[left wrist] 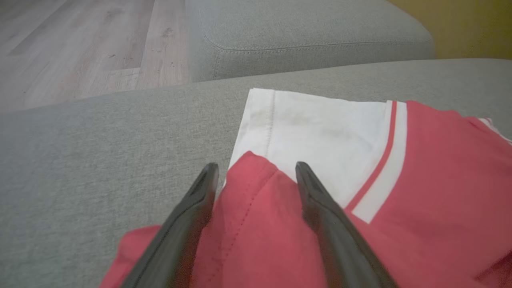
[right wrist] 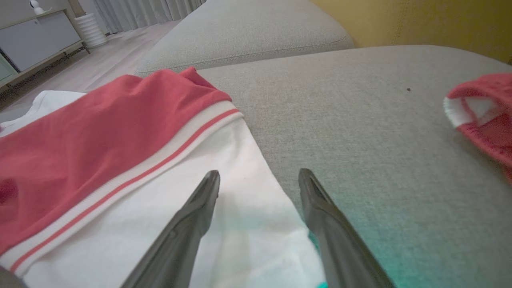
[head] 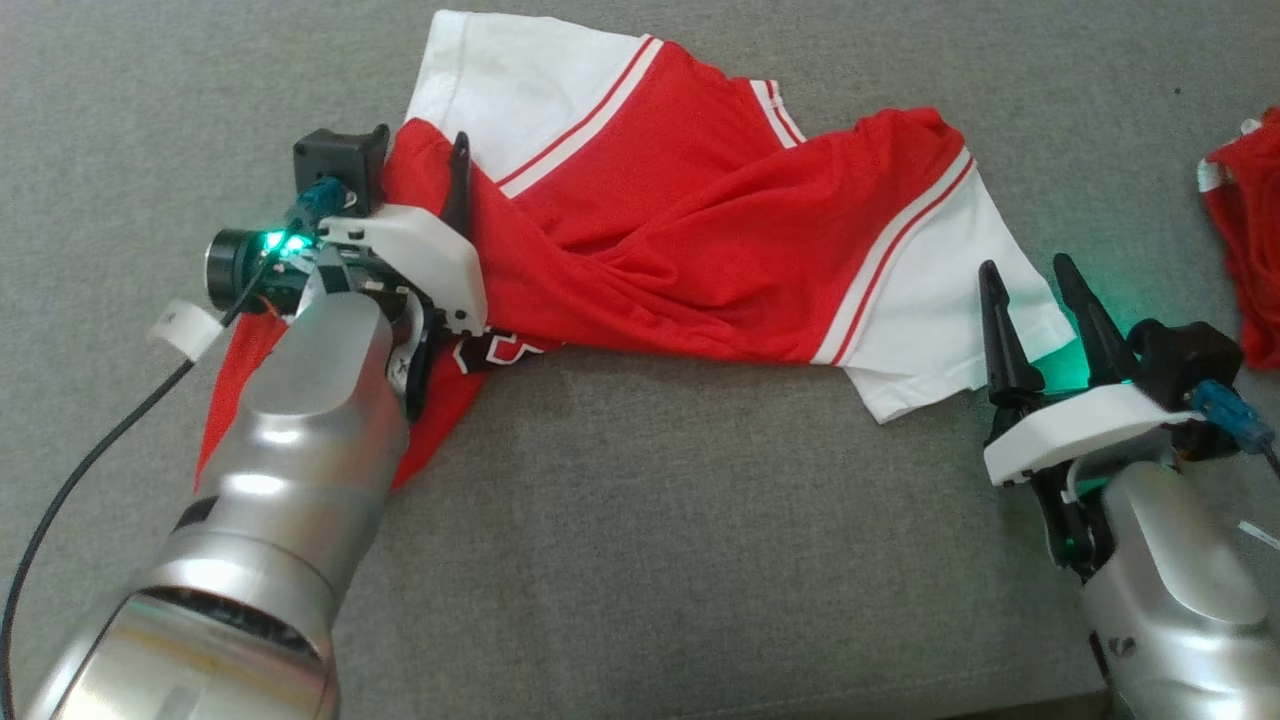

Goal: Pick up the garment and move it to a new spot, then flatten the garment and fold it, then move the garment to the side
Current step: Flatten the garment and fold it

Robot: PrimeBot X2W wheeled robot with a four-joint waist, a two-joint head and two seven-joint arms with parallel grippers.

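Grey sofa (head: pixel 640 560): garment (head: pixel 700 230) partly hidden under left arm (head: pixel 290 430); left fingers (left wrist: pixel 188 224) and right fingers (right wrist: pixel 192 224) apart.

We record: left gripper (left wrist: pixel 257 166) and right gripper (head: pixel 1026 265) each carry two long black tapered fingers (head: pixel 1000 340), white housings (head: pixel 420 250), glossy silver forearms (head: pixel 300 400). Black cable (head: pixel 120 437) beside left forearm; green lights (head: pixel 285 240).

We mark a red jersey garment (head: pixel 700 230) with white sleeves, each sleeve seam banded in thin red and white stripes; a plain mottled grey woven sofa cushion (head: pixel 650 520); a second red cloth (head: pixel 1250 200) trimmed white; and the left gripper (left wrist: pixel 256 170) and right gripper (head: pixel 1030 275), black-fingered, white-cased, silver-armed, glowing green
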